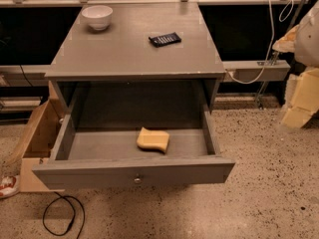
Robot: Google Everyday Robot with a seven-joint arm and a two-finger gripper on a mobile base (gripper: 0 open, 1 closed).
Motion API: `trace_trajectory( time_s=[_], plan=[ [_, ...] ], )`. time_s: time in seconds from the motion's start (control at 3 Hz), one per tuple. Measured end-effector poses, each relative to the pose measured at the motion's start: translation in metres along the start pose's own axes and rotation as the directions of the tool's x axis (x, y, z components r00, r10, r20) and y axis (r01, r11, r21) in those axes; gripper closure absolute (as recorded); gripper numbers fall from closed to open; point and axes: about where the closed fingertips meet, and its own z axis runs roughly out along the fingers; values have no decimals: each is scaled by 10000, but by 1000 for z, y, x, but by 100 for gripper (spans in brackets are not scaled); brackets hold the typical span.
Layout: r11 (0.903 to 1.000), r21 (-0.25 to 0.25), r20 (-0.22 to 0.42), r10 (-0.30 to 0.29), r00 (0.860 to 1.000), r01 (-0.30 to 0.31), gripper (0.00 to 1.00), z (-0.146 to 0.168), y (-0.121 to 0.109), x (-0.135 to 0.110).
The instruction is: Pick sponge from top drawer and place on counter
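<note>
OK, status. Top drawer [99, 173] is pulled fully out of the grey cabinet, with its front panel facing the camera and a small round metal knob [137, 180] at the panel's centre. The sponge [153, 140] lies flat on the drawer floor, slightly right of centre and nearer the front panel than the back. It's pale yellow with a wavy edge, touches no wall, and nothing else is in the drawer with it.

The counter [129, 54] above is flat matte grey. A white bowl [97, 17] sits upright at the back-left corner. A small dark keypad device [165, 39], either a remote or a calculator, lies flat right of centre. The two are well apart.

The gripper [299, 106] is at the far right edge of the view, partly cut off and hanging over the floor. It sits off to the right of the cabinet, well apart from the drawer and the sponge. It shows as cream-coloured blocks below a white arm segment [310, 34]. Open or shut: cannot tell from this angle. It holds nothing visible and isn't touching the sponge.

A tan wooden box [37, 138] stands against the cabinet's left side, open at the top. A black cable [62, 218] loops on the speckled floor [269, 183] in front of the drawer, lower left. A white cable [268, 39] hangs along the rail behind the cabinet on the right.
</note>
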Motion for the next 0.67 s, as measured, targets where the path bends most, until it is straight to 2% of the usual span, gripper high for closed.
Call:
trace_trajectory(
  time_s=[0.33, 0.67],
  plan=[
    [10000, 0, 0, 0, 10000, 0, 0, 0, 0, 0],
    [9996, 47, 354, 291, 9990, -292, 0, 8, -3, -3]
  ],
)
